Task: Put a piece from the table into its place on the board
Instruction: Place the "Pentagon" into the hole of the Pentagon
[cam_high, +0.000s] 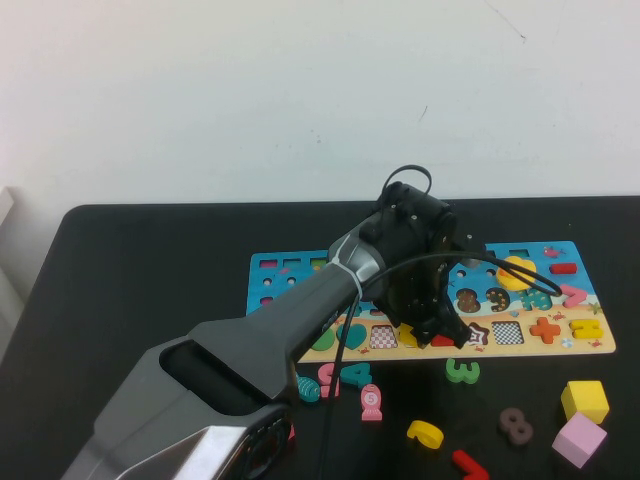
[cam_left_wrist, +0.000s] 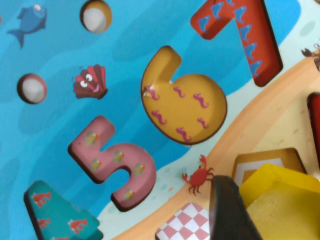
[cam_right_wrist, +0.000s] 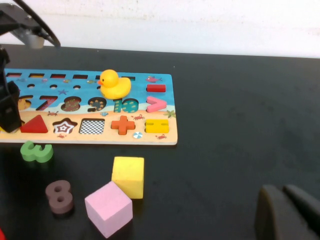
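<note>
Left gripper (cam_high: 437, 325) sat mid-frame in the high view, low over the board (cam_high: 300, 268), clamped on the piece (cam_left_wrist: 282, 197), the yellow pentagon, tilted just above its pentagon slot (cam_left_wrist: 265, 160) in the sandy strip, probably for lining up before seating. Right gripper (cam_right_wrist: 287, 212) was parked over the table (cam_right_wrist: 240, 100), lower right of its wrist view, fingers together, empty.

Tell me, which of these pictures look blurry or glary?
High view: even light, left gripper over the board, no glare. Left wrist view: the yellow piece and dark finger blur up close. Right wrist view: sharp duck, right gripper soft at the edge.
</note>
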